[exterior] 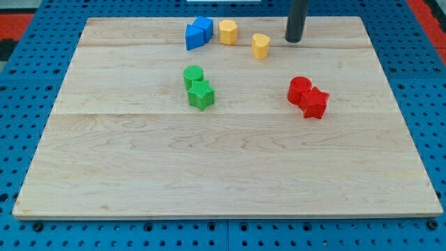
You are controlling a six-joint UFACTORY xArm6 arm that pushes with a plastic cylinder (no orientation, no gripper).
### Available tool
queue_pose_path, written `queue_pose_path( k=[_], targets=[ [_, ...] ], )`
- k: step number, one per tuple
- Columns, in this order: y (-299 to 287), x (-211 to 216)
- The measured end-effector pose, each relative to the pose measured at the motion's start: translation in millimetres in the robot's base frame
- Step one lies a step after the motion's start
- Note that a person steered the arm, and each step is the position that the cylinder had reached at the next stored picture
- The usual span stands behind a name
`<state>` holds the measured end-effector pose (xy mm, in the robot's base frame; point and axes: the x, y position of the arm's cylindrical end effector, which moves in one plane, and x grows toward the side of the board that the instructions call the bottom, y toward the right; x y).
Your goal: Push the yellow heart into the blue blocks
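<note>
The yellow heart [260, 46] lies near the view's top, a little right of centre. Two blue blocks [198, 32] sit touching each other at the top, left of centre. A second yellow block [228, 31], roughly hexagonal, stands just right of the blue blocks, between them and the heart. My tip [293, 40] is to the right of the yellow heart, a short gap away and not touching it. The rod rises out of the view's top.
A green cylinder [193, 74] and a green star [201, 95] touch near the middle left. A red cylinder [300, 89] and a red star [314, 103] touch at the right. The wooden board [223, 167] lies on a blue perforated table.
</note>
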<state>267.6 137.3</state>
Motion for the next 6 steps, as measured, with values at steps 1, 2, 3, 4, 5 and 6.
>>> queue_pose_path(
  k=[1, 2, 3, 4, 5, 6],
  targets=[
    [-48.7, 12.5],
    [-92.2, -12.9],
    [-123.0, -20.9],
    [-68.9, 1.9],
    [-64.2, 31.9],
    [-121.1, 29.6]
  ],
)
